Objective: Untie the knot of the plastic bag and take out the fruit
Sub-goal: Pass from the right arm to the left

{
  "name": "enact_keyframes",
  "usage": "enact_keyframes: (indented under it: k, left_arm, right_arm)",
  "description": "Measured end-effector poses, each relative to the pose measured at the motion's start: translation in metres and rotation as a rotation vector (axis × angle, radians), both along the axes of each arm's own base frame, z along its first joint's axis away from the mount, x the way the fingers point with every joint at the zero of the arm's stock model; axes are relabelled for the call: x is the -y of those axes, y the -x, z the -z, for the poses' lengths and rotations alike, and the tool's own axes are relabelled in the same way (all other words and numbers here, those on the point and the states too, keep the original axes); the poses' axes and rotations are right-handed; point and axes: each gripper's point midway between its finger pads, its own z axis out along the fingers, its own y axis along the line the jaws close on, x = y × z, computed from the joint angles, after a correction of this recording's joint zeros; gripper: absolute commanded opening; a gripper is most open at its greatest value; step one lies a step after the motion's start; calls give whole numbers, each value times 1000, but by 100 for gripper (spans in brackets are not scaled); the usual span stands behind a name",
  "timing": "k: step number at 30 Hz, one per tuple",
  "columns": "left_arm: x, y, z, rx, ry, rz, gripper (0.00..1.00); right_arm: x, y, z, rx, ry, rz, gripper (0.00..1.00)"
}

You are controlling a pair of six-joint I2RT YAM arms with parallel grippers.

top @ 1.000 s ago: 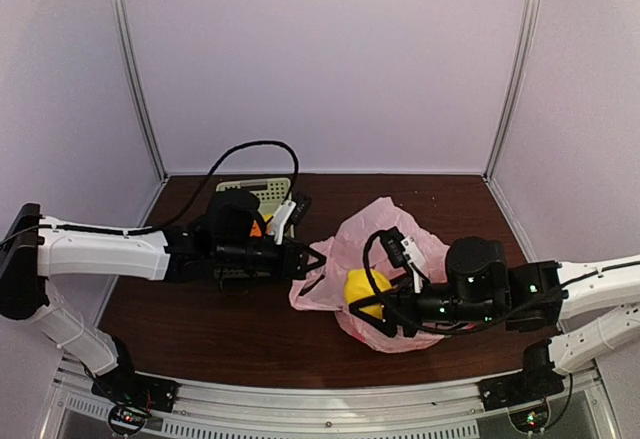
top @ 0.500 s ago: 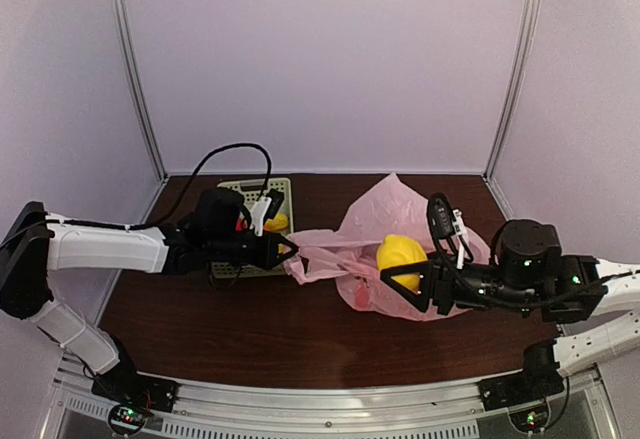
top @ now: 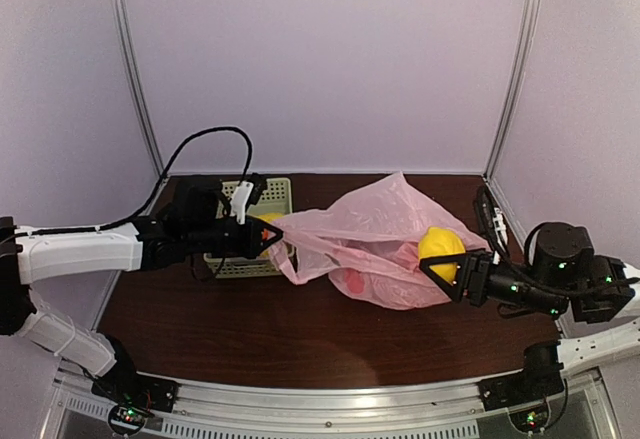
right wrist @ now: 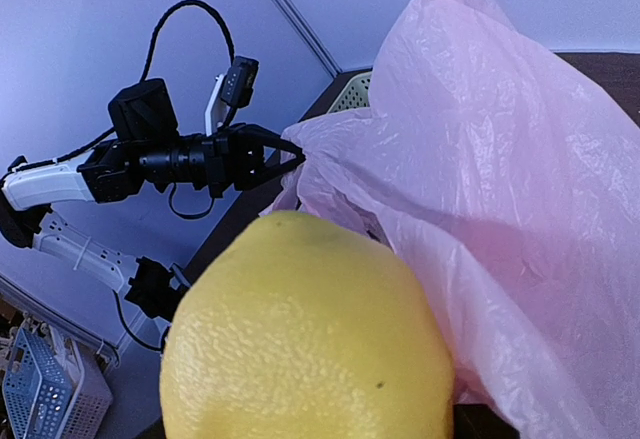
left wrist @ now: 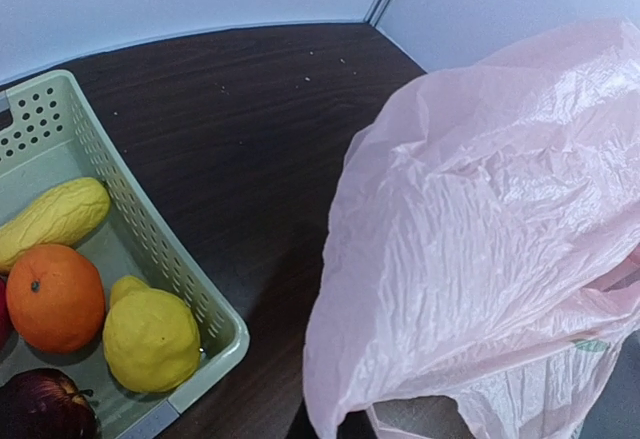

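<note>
Pink bag [top: 372,227] rim in L jaws; lemon [top: 441,244] in R jaws.

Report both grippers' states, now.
Left gripper: shut, pinching the pink plastic bag.
Right gripper: closed on a yellow lemon.

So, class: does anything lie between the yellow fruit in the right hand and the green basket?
Yes. The plastic bag is stretched across the table between the yellow fruit, gripped in the right hand, and the basket. The left hand pinches the bag's edge at the basket's right side.
</note>
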Motion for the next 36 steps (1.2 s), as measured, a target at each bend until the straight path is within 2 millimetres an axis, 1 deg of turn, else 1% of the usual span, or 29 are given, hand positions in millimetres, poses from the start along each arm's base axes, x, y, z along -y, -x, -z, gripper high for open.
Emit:
enact_keyframes:
  k: [1,2,4,5,6,8,11,13,17,18,20,22,23,24,27,29,32,36]
  left_arm:
    - [1,1,0,-2,1,12,4]
    - [2,2,0,-3,3,19,16]
    - [3,5,-1,-5,5,43,55]
    - [5,7,-1,-11,8,56,70]
    - [6,8,-3,-12,11,67,80]
    - [12,12,-11,-7,26,93,93]
    - [22,21,-34,36,56,137,98]
    - [31,36,-61,89,92,186,98]
    - [46,88,-121,242,202,344,98]
    - [48,101,-133,273,231,383,98]
    - [51,118,-148,302,276,440,98]
    - [55,122,-150,276,297,464,98]
    - [62,120,-147,221,306,468,98]
    - [64,119,-145,211,305,468,98]
    - [78,119,-127,63,326,462,98]
    - [87,125,-119,-17,348,466,96]
    - [100,140,-116,-113,399,490,91]
    - [114,158,-121,-174,455,535,77]
  right_arm:
    - [0,0,2,-3,6,1,60]
    - [-1,0,3,-5,10,1,60]
    - [-3,-1,6,-8,22,1,60]
    - [-5,-1,9,-11,33,0,60]
    - [-6,-2,11,-13,40,-1,60]
    - [-11,-2,14,-13,53,-6,60]
    - [-23,-2,18,-12,61,-28,60]
    - [-33,-2,17,-9,47,-51,61]
    - [-52,0,18,-2,35,-96,60]
    - [-56,0,19,-2,37,-107,60]
    - [-65,2,25,-3,50,-133,61]
    - [-70,3,30,1,67,-154,61]
    - [-73,4,32,3,74,-162,61]
    - [-74,4,33,8,83,-170,61]
    - [-78,5,36,20,98,-186,61]
    - [-81,4,37,27,105,-193,62]
    - [-88,3,37,37,113,-204,62]
    - [-98,2,38,47,126,-220,62]
